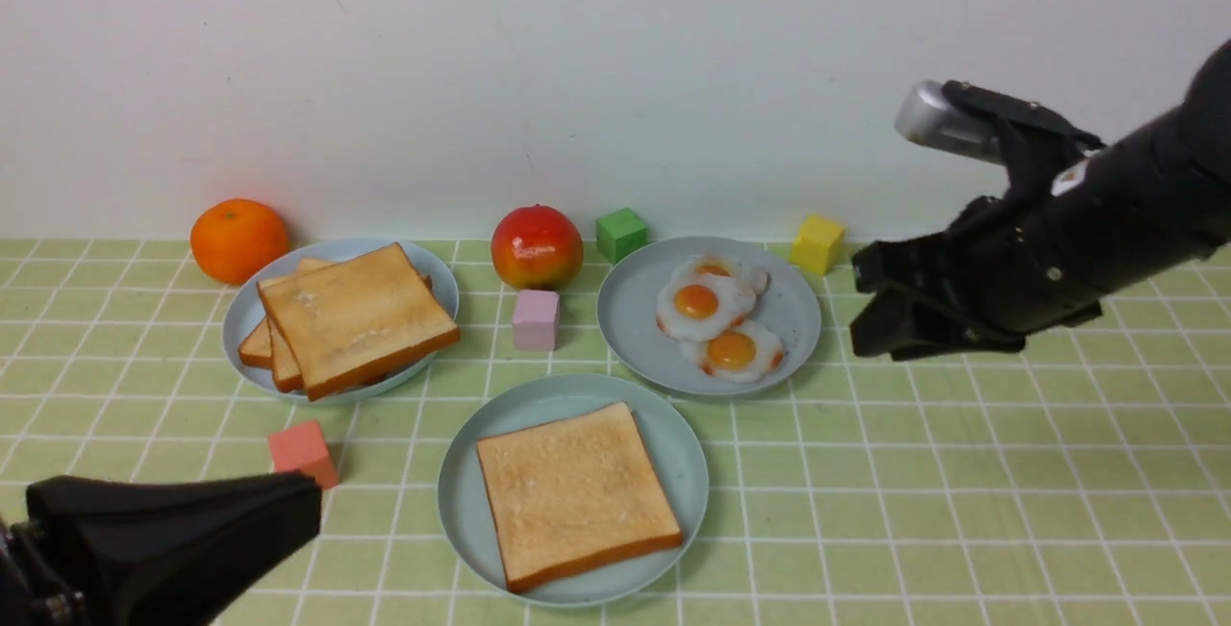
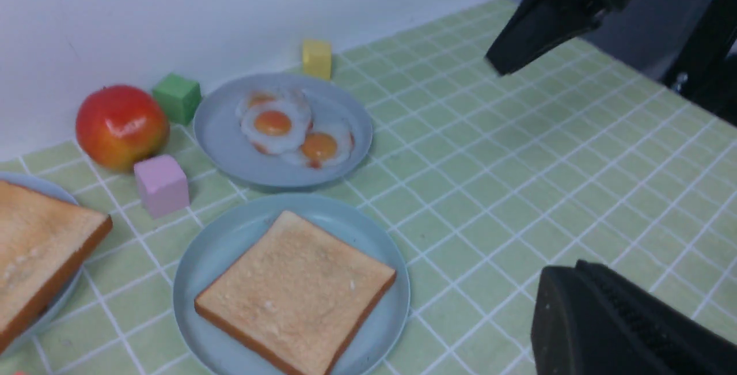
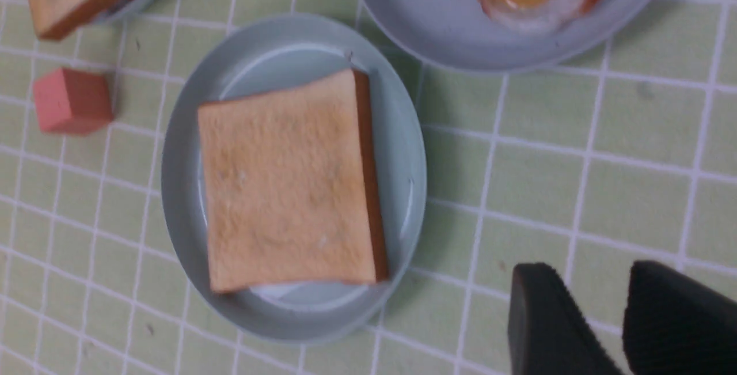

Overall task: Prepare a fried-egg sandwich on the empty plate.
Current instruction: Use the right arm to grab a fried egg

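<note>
My left gripper (image 1: 310,503) sat closed and empty beside the mint plate (image 1: 462,484) bearing one toast slice (image 1: 575,491); my right gripper (image 1: 861,304) hovered, jaws parted, near the fried eggs (image 1: 699,305).

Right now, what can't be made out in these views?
Toast stack, front view: the uppermost slice hides how many lie beneath.
Rear egg, front view: mostly covered by the egg in front.
Left gripper, front view: body cut off by the bottom-left corner.
Egg plate, right wrist view: cut off by the top edge.
</note>
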Tool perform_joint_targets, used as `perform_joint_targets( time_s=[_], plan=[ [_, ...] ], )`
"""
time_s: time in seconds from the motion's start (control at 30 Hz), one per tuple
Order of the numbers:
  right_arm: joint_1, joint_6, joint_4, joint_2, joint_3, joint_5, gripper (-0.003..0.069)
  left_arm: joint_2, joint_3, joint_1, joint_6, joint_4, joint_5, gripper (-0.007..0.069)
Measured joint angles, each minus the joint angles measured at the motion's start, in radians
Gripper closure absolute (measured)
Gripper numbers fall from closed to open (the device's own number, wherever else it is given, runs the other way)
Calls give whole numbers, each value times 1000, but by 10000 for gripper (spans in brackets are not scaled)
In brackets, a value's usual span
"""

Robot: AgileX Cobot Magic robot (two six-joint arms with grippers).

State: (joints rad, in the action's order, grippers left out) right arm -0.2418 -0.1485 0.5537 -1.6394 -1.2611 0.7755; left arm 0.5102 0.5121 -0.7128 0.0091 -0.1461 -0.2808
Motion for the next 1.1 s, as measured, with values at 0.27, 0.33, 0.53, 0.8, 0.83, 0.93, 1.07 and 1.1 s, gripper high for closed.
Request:
perform_joint_targets(
  time_s=[0.27,0.33,0.53,0.8,0.83,0.93,1.07,1.1],
  plan=[
    [65,-61,206,-361,-275,9,375,-1,-4,0,-1,-3,106,638],
    [76,-57,218,-473,-394,32,356,-1,-4,0,-1,-3,111,638],
    [86,-19,217,-610,-538,61,316,-1,-4,0,-1,-4,111,638],
    [91,-11,238,-644,-556,16,304,-1,-4,0,-1,-4,113,638],
    [91,-11,240,-645,-556,16,304,-1,-4,0,-1,-4,113,638],
    [91,-11,270,-665,-557,-7,302,-1,-4,0,-1,-6,113,638],
    [91,-14,294,-684,-560,-20,301,-1,-4,0,-1,-6,113,638],
    [91,-20,305,-689,-561,-25,301,-1,-4,0,-1,-6,113,638]
  ],
)
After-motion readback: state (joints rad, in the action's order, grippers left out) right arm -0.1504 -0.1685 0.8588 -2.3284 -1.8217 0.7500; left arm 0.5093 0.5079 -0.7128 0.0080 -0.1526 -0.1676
